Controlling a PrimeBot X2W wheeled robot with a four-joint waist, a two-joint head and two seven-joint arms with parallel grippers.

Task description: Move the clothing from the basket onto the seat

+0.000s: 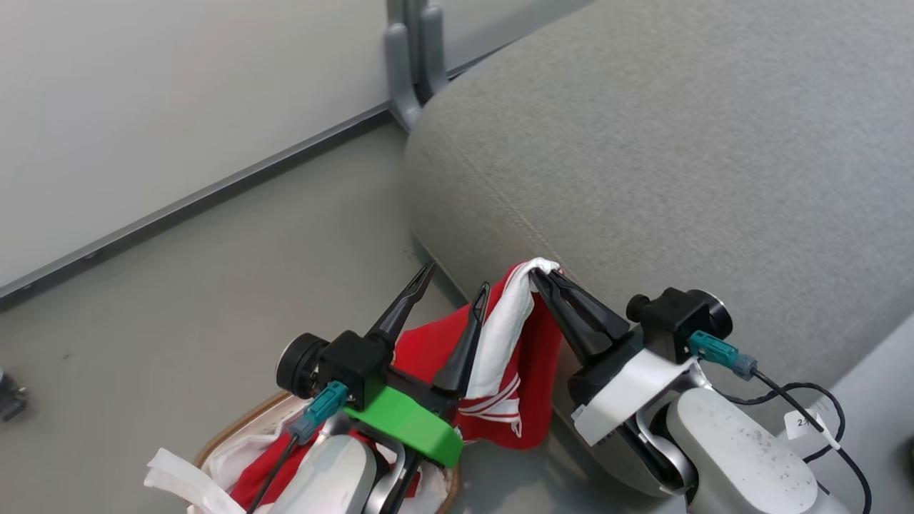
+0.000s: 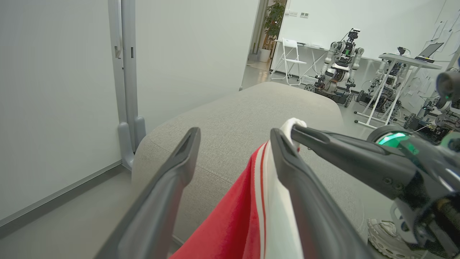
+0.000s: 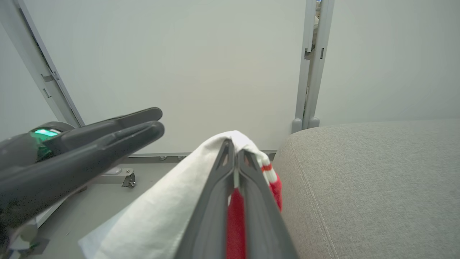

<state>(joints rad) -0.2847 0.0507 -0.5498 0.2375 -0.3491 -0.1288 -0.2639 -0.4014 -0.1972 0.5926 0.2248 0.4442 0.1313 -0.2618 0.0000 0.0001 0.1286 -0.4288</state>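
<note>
My right gripper (image 1: 544, 274) is shut on the top fold of the clothing (image 1: 504, 335), a red and white garment with stripe trim, held against the front edge of the grey seat (image 1: 678, 143). The garment hangs down from its tips (image 3: 235, 151) toward the basket (image 1: 235, 422) at the lower left, where more red cloth lies. My left gripper (image 1: 457, 280) stands open just left of it; the cloth (image 2: 244, 216) brushes the inner side of one finger (image 2: 287, 169) but is not clamped. In the left wrist view, the seat (image 2: 244, 108) lies beyond the fingers.
A pale wall panel with a grey post foot (image 1: 410, 71) stands left of the seat, with bare floor (image 1: 214, 285) below. A white liner (image 1: 171, 478) spills over the basket rim. Other robots (image 2: 337, 68), tables and a shoe (image 2: 388, 233) lie beyond the seat.
</note>
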